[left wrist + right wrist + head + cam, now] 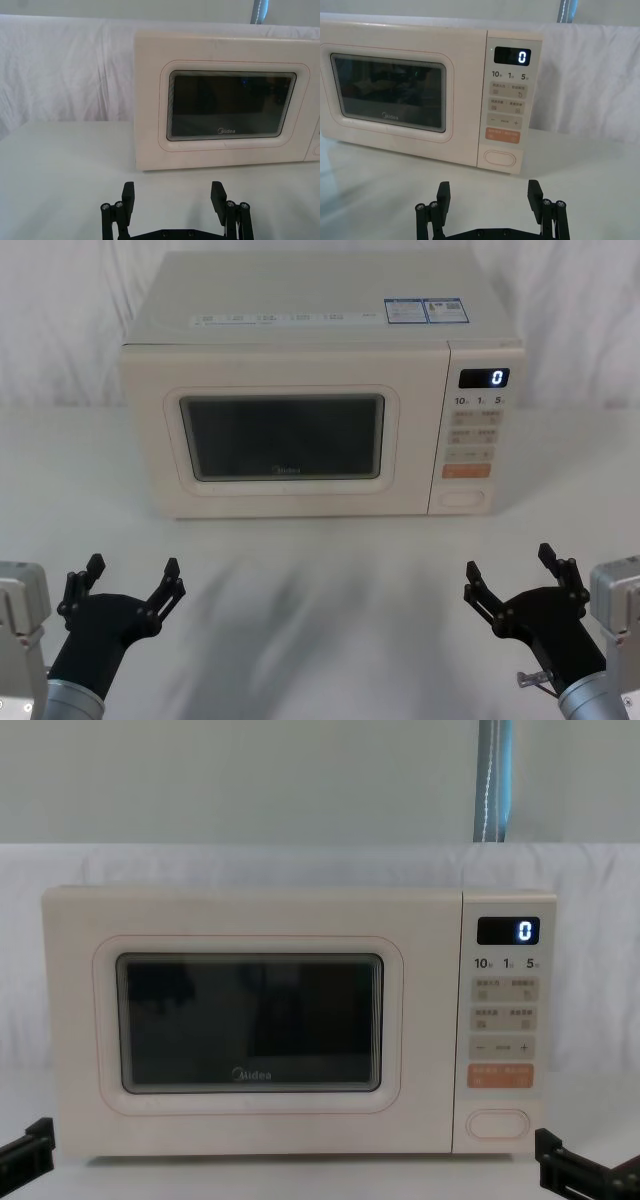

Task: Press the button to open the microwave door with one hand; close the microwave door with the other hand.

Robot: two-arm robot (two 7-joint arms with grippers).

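Nothing has started: the microwave door [285,433] is shut. Both end effectors, left [132,582] and right [510,570], are wide open and empty. Next, the right one reaches toward 12 o'clock to press the button [463,498].

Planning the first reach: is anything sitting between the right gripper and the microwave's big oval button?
Nothing visible does. The right gripper hangs open, low over bare white table, and the button sits at the bottom of the control panel, uncovered and facing it. The door is shut.
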